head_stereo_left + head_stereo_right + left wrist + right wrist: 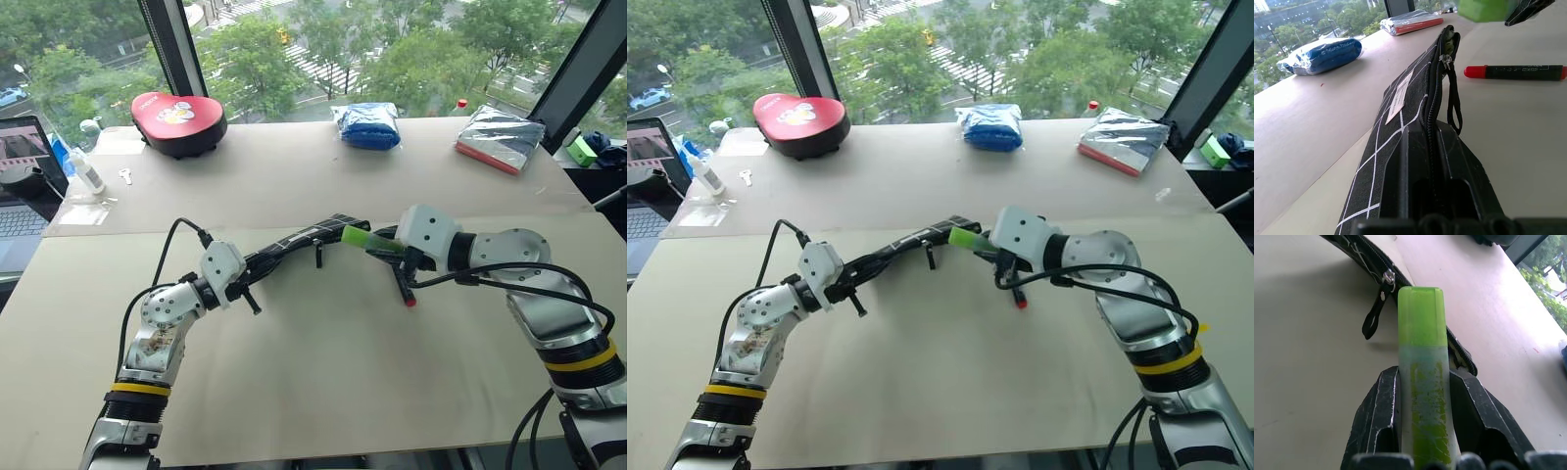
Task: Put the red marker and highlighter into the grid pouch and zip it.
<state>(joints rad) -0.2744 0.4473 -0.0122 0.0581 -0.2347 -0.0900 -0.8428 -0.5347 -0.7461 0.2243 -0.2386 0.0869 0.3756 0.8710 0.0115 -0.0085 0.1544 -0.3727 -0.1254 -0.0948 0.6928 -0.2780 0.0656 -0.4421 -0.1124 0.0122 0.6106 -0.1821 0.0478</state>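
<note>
Holding the pouch [294, 242] up off the surface [323, 372] by one end, the left hand [247, 291] has its fingers pressed together on the fabric, zipper edge uppermost; that looks meant to keep the mouth raised and steady so something can be slid in from the far end; the zipper pull with its black cord [1453, 105] hangs near that far end, and how wide the mouth stands there I cannot tell. The right hand [384, 245] pinches the highlighter [367, 238] between its two fingers, gripping the pale end so the bright green end sticks out ahead, just beside the pouch's free end and aimed toward it; my guess is that this grip leaves the leading end bare so it can enter the opening before the fingers get in the way. The marker [1515, 72] lies flat on the surface under the right hand, just beside the pouch and apart from it, not yet picked up; neither pen is inside, so the zipping lies well ahead. A blue bag [367, 125], a silver packet [500, 139] and a red case [178, 120] sit along the far edge, well apart from the work.
</note>
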